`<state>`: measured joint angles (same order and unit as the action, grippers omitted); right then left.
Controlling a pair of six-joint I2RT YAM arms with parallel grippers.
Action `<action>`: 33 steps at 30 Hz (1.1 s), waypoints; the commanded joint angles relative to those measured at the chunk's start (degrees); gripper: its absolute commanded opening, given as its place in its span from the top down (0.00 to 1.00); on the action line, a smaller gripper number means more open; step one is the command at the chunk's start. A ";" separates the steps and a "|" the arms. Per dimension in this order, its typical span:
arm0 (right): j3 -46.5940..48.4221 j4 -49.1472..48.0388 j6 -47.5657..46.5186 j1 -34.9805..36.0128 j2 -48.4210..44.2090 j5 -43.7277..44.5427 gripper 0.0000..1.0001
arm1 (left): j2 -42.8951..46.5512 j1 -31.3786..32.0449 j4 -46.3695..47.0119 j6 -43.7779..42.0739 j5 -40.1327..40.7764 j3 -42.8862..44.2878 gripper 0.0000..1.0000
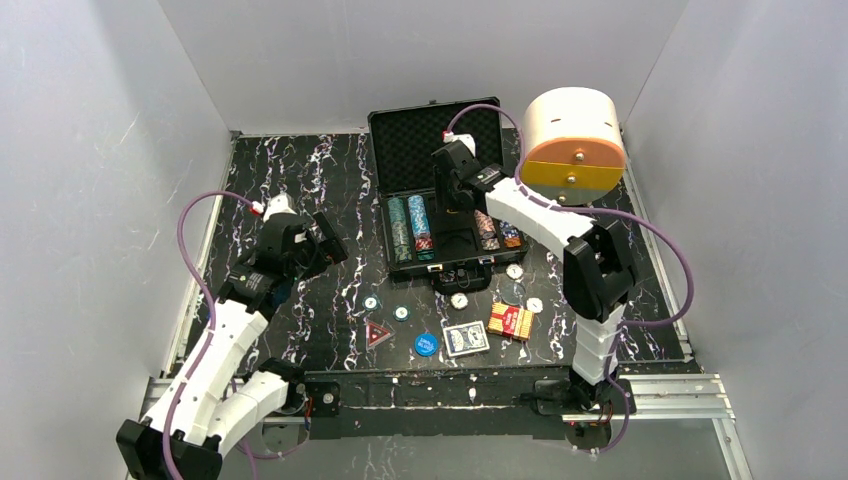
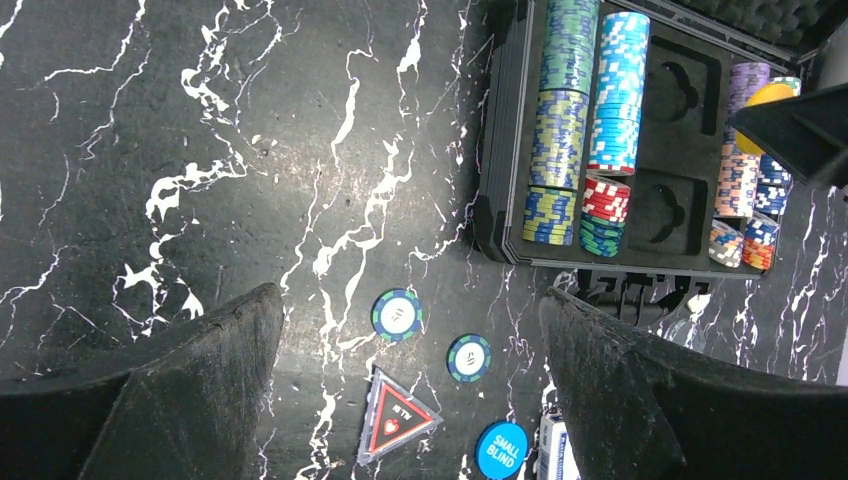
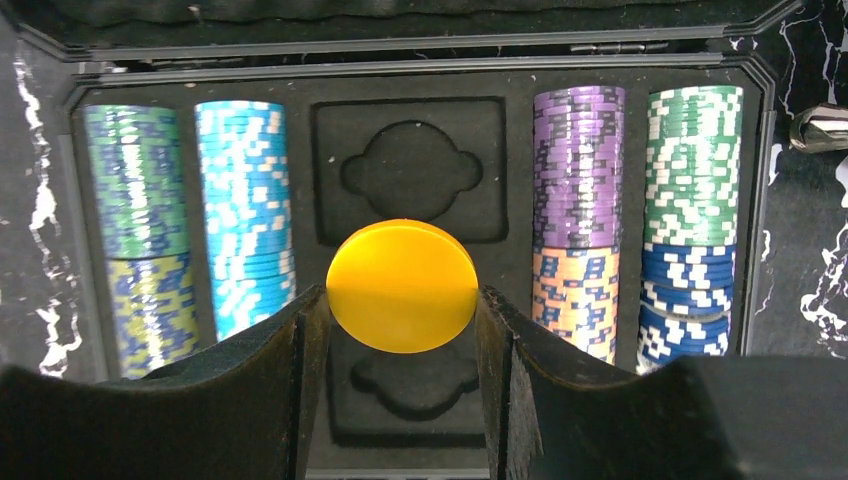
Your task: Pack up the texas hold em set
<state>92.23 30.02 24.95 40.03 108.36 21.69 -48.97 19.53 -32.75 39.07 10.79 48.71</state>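
The black briefcase (image 1: 420, 140) lies open at the back, with chip rows (image 3: 240, 200) on both sides of two empty card slots (image 3: 410, 170). My right gripper (image 3: 400, 295) is shut on a yellow round button (image 3: 402, 270) above the near slot; it also shows in the top view (image 1: 452, 225). My left gripper (image 2: 410, 300) is open and empty above the table. Below it lie two blue-green chips (image 2: 397, 314), a red triangle (image 2: 395, 415) and a blue button (image 2: 501, 451). A blue deck (image 1: 465, 339), a red deck (image 1: 511, 322) and small round buttons (image 1: 514, 271) lie in front of the case.
A white-and-orange cylindrical box (image 1: 573, 140) stands at the back right, close to the case lid and over my right arm. Grey walls close in the table on three sides. A metal rail (image 1: 660, 385) runs along the near edge.
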 commanded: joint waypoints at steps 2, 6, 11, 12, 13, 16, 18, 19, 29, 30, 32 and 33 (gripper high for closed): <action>2.55 -4.50 -3.58 -1.28 3.04 -1.36 0.49 | -0.46 0.09 0.45 0.38 -2.12 -1.35 0.02; 4.31 -4.81 -4.68 -1.57 6.64 -1.70 0.48 | -0.69 0.14 0.83 0.63 -2.69 -1.88 0.02; 5.69 -6.04 -5.33 -2.36 10.25 -2.81 0.47 | -0.73 0.14 1.11 0.87 -3.04 -2.46 0.02; 6.15 -5.88 -5.41 -2.41 10.94 -2.86 0.47 | -0.77 0.18 1.12 0.81 -2.96 -2.62 0.02; 6.42 -5.81 -5.45 -2.49 11.45 -2.93 0.47 | -0.79 0.18 1.19 0.86 -2.84 -2.80 0.02; 7.38 -4.50 -5.38 -2.72 13.24 -2.40 0.46 | -1.08 0.19 1.32 0.81 -2.64 -3.00 0.02; 7.51 -4.02 -5.20 -3.00 13.97 -2.01 0.45 | -1.42 0.11 1.51 0.81 -2.53 -3.16 0.02; 7.60 -3.81 -5.13 -3.22 14.44 -1.95 0.45 | -1.66 0.12 1.67 0.83 -2.53 -3.18 0.02; 8.05 -6.19 -6.41 -4.03 16.50 -2.23 0.44 | -3.54 0.17 2.28 0.50 -2.44 -2.94 0.02; 8.69 -5.64 -6.48 -4.08 17.02 -2.44 0.43 | -3.57 0.13 2.33 0.46 -2.40 -2.92 0.02; 9.02 -5.33 -6.64 -4.08 17.67 -3.01 0.41 | -3.58 0.12 2.30 0.48 -2.35 -2.92 0.02; 9.13 -5.06 -6.66 -4.13 17.82 -3.36 0.40 | -3.57 0.10 2.34 0.48 -2.35 -2.93 0.02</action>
<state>99.02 25.10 19.40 36.42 124.05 18.90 -52.56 19.53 -30.02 39.66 8.12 45.71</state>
